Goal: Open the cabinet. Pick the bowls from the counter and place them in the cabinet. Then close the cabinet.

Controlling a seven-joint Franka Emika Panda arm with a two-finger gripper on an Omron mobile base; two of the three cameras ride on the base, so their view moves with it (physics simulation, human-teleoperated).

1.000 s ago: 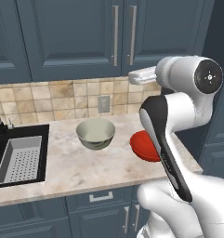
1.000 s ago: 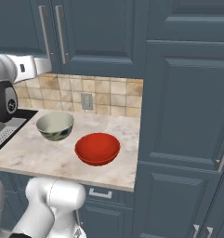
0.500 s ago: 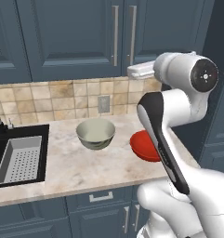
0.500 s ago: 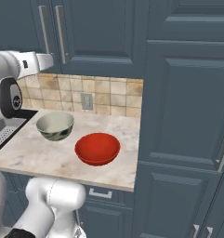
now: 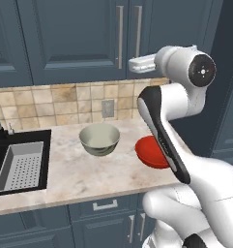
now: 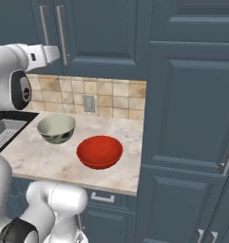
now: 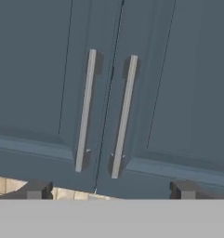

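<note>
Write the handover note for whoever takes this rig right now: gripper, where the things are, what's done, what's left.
Gripper: open, empty, raised in front of the cabinet, facing its two bar handles.
Cabinet: both doors shut.
Cream-white bowl and red bowl: on the counter, right of the sink, side by side, apart.
Done: nothing completed; the arm is lined up on the handles.
Left: grasp a handle and open the cabinet, put both bowls inside, close it.
</note>
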